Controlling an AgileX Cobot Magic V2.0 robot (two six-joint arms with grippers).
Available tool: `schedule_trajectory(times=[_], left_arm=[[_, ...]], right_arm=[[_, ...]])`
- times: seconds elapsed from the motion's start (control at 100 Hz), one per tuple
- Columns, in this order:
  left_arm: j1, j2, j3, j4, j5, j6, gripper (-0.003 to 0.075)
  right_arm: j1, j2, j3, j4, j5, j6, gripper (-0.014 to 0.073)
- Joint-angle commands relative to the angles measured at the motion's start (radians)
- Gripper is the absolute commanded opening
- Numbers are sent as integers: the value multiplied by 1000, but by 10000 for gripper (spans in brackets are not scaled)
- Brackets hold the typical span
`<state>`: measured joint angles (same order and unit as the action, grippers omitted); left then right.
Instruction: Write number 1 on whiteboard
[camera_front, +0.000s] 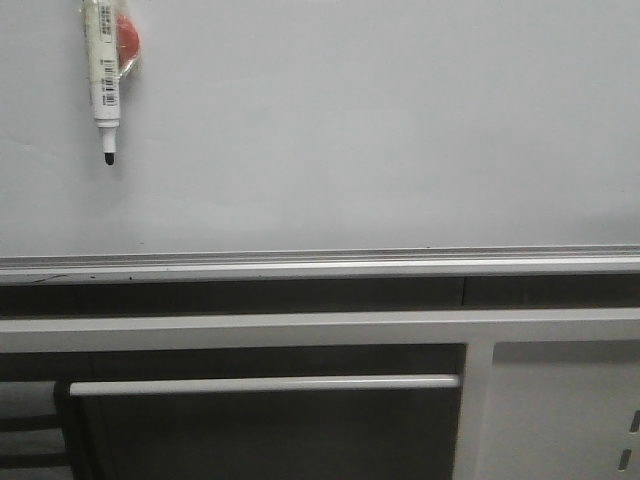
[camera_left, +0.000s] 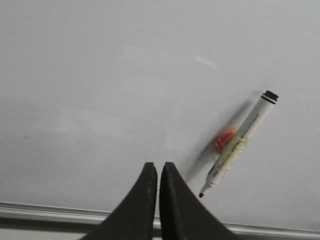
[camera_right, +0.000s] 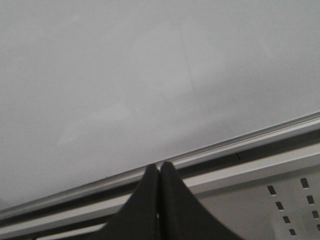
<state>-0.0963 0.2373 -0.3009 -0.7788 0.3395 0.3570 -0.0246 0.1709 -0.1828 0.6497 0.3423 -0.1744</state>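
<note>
Overhead, marker (camera_front: 104, 70) hanging on bare whiteboard (camera_front: 380, 130)

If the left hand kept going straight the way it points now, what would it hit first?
Most likely the bare whiteboard. The left hand, shut and empty, points at its blank surface, with the marker pen off to one side. How far off the board is cannot be judged.

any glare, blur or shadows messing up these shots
Front view: flat, even light on the whiteboard, slightly soft, marker legible. Left wrist view: the marker looks smeared, with a soft shadow beside it and a faint bright streak above. Right wrist view: only dull smudgy reflections on the board; the gripper's jaws appear as dark, shut silhouettes.
</note>
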Motion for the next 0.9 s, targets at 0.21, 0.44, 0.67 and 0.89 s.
schedule_trajectory(times=[0.21, 0.44, 0.67, 0.89], left_arm=[[-5, 355, -185, -503, 197, 603, -20], [-5, 481, -237, -630, 236, 831, -20], [-9, 485, -242, -751, 285, 969, -20], [-9, 490, -242, -835, 330, 969, -20]], right_arm=[[-7, 111, -97, 0, -10, -47, -61], [-7, 111, -97, 0, -8, -47, -61], [-7, 111, -97, 0, -21, -47, -61], [-7, 111, -97, 0, -27, -47, -61]])
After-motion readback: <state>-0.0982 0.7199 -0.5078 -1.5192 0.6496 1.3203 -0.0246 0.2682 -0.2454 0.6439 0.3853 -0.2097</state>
